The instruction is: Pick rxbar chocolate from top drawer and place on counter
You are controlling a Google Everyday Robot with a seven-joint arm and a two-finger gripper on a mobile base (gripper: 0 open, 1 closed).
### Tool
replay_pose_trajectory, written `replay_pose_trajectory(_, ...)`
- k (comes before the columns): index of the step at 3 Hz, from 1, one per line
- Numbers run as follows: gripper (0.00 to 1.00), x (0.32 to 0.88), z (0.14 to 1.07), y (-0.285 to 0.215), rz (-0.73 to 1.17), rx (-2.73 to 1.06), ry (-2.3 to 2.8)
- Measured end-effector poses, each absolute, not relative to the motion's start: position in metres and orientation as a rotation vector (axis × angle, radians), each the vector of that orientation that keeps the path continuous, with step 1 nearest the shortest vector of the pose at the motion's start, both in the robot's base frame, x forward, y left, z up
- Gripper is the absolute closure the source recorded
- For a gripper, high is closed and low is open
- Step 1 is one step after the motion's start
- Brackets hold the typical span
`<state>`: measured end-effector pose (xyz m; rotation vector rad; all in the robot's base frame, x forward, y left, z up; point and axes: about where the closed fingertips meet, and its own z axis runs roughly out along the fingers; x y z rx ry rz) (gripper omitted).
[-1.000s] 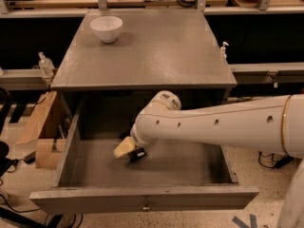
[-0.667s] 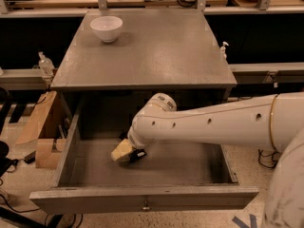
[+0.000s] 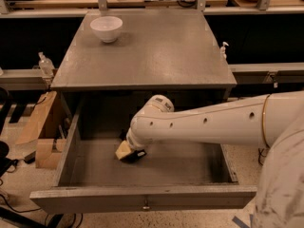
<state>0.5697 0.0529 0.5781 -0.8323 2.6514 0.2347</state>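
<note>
1. Camera view: the top drawer (image 3: 199,199) stands pulled out at the bottom of the frame, below the grey counter (image 3: 156,51).
2. My arm (image 3: 204,125) comes in from the right edge, and the gripper (image 3: 127,152) is down inside the drawer, left of centre, near its floor.
3. The gripper is a little over half open and closing; I cannot tell whether it holds anything.
4. A small dark shape (image 3: 137,156) sits right at its tip; I cannot say whether that is the rxbar chocolate.
5. A white bowl (image 3: 106,28) rests on the counter, upper left.
</note>
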Motion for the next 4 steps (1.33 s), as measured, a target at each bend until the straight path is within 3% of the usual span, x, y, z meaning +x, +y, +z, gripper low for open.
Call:
replay_pose_trajectory(2,0.85,0.570,0.594,0.053,0.235,-0.832,2.651)
replay_pose_trajectory(3,1.00,0.570,0.595,0.053,0.235,-0.832,2.651)
replay_pose_trajectory(4,1.00,0.569,0.594,0.056,0.247,-0.841,2.655)
